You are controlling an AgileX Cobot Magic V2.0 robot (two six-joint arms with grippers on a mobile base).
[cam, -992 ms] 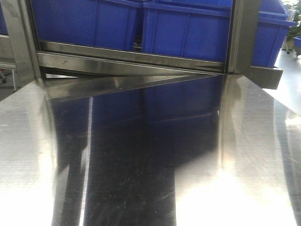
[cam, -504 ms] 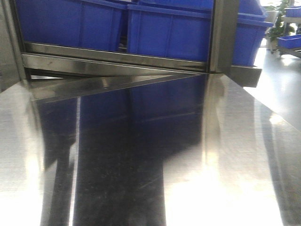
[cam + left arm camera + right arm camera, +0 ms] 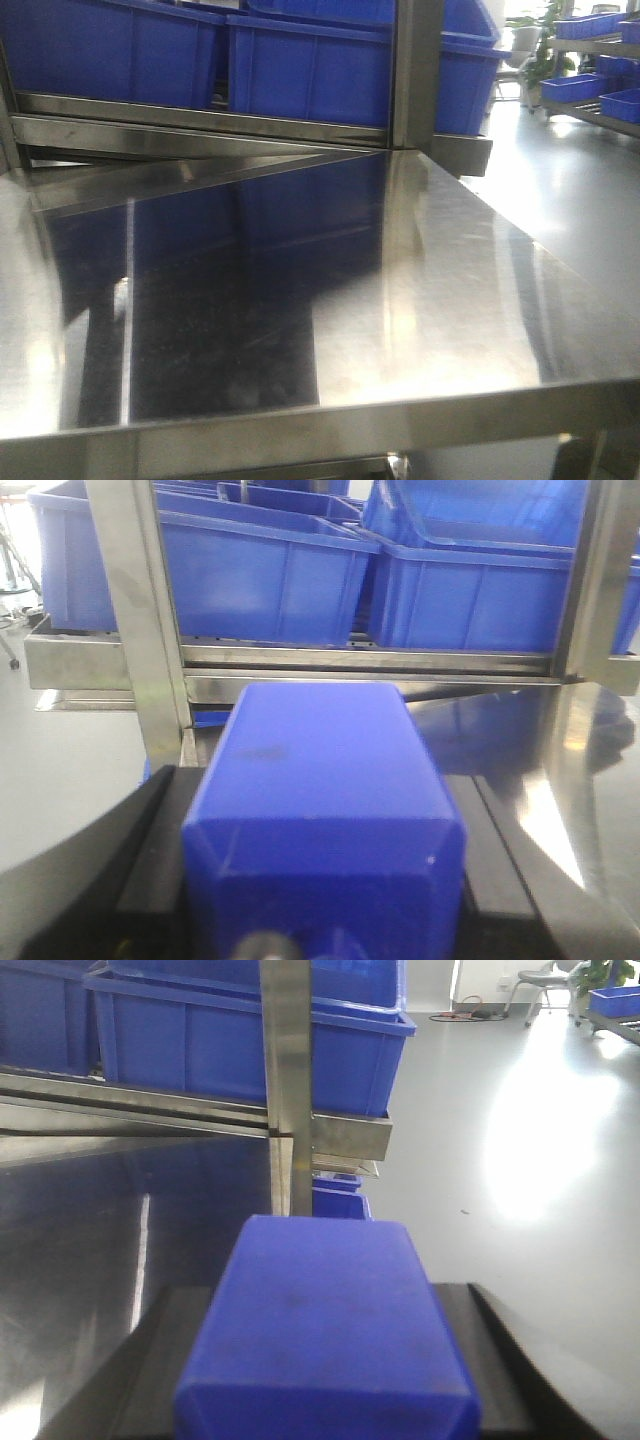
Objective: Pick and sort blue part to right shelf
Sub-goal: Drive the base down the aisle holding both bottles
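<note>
The small bottle-like blue part is not in view in any frame. In the left wrist view a wide blue block with a slanted top and a small round knob (image 3: 320, 820) fills the space between the black sides of my left gripper (image 3: 318, 692). In the right wrist view a like blue block (image 3: 325, 1330) sits between the black sides of my right gripper (image 3: 322, 1222). Both blocks hide the fingertips. Neither gripper shows in the front view.
A steel table (image 3: 470, 300) lies ahead, its front edge (image 3: 300, 430) and right edge in sight. Behind it a steel shelf (image 3: 200, 125) holds large blue bins (image 3: 300, 70), with an upright post (image 3: 415, 70). More blue bins (image 3: 600, 90) stand far right across the floor.
The front view has swung to the right. The shelf, bins and post have slid left, and the table's front edge has come into sight, with more of its right edge and the far bins.
</note>
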